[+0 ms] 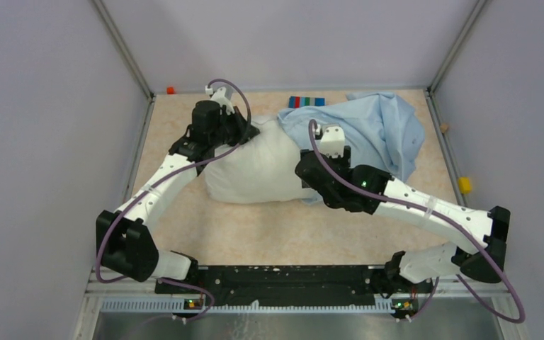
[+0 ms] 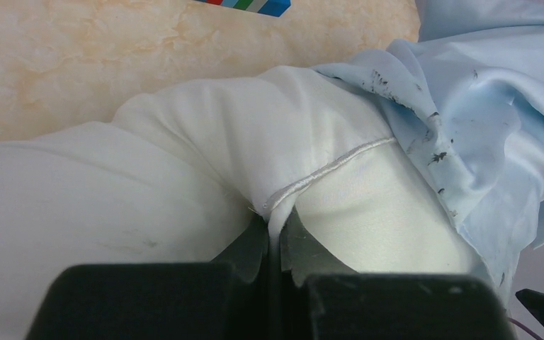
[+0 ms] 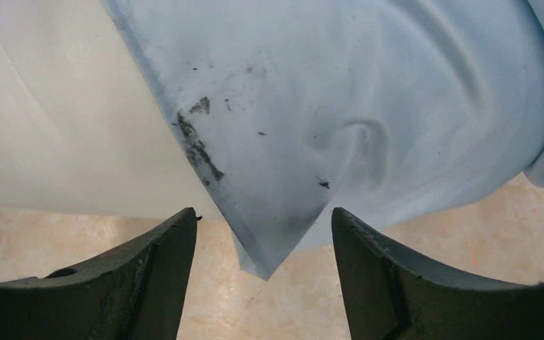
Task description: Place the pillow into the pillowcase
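Note:
The off-white pillow (image 1: 255,166) lies mid-table, its right end tucked under the mouth of the light-blue pillowcase (image 1: 379,124). My left gripper (image 1: 253,134) is at the pillow's far left corner. In the left wrist view it (image 2: 276,230) is shut on the pillow's (image 2: 149,177) piped seam edge, with the pillowcase (image 2: 496,106) to the right. My right gripper (image 1: 309,185) is at the pillow's near right side. In its wrist view it (image 3: 263,212) stands open, and a corner of the pillowcase (image 3: 326,106) hangs loose between the fingers beside the pillow (image 3: 57,127).
A striped colour strip (image 1: 306,101) lies at the back edge. A yellow block (image 1: 465,185) and a small brown piece (image 1: 443,128) sit by the right rail, and an orange piece (image 1: 171,90) in the back left corner. Grey walls enclose three sides.

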Available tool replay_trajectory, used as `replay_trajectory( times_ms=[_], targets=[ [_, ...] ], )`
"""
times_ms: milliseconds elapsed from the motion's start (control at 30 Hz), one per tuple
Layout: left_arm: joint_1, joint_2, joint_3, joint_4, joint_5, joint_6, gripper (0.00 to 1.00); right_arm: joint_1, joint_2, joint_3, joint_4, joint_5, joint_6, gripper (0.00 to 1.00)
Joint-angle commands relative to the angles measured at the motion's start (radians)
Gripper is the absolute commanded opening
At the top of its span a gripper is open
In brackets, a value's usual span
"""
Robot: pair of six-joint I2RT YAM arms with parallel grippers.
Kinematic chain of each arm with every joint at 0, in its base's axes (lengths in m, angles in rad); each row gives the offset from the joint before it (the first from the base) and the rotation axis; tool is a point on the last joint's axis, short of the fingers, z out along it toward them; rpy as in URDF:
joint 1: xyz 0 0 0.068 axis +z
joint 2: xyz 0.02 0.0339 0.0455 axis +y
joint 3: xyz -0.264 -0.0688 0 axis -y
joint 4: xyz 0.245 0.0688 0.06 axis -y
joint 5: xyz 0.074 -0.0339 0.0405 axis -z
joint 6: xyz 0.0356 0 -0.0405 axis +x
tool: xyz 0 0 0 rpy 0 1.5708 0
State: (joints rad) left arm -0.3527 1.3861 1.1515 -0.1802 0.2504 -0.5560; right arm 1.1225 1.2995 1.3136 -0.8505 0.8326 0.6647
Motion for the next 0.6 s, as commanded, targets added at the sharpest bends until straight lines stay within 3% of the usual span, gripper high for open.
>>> replay_trajectory(
  times_ms=[0,267,333,433,467,567],
  targets=[
    [0.006,0.025,-0.041,-0.102,0.008,0.011,0.0,0.01,-0.029,0.004,-0.084,0.077,0.141,0.69],
    [0.009,0.018,-0.042,-0.103,0.009,0.016,0.0,-0.005,-0.008,-0.02,-0.059,0.046,0.142,0.59],
    [0.008,0.015,-0.044,-0.104,0.007,0.017,0.0,-0.034,0.012,-0.001,-0.054,0.023,0.121,0.44],
    [0.008,0.005,-0.047,-0.108,0.008,0.014,0.0,-0.087,0.023,0.03,-0.042,0.006,0.064,0.08],
    [0.008,0.001,-0.05,-0.106,0.02,0.012,0.0,-0.101,0.022,0.046,-0.023,0.0,0.03,0.0],
    [0.0,-0.018,-0.067,-0.088,0.091,-0.057,0.0,-0.115,0.052,0.152,0.083,-0.068,-0.141,0.0]
  ],
)
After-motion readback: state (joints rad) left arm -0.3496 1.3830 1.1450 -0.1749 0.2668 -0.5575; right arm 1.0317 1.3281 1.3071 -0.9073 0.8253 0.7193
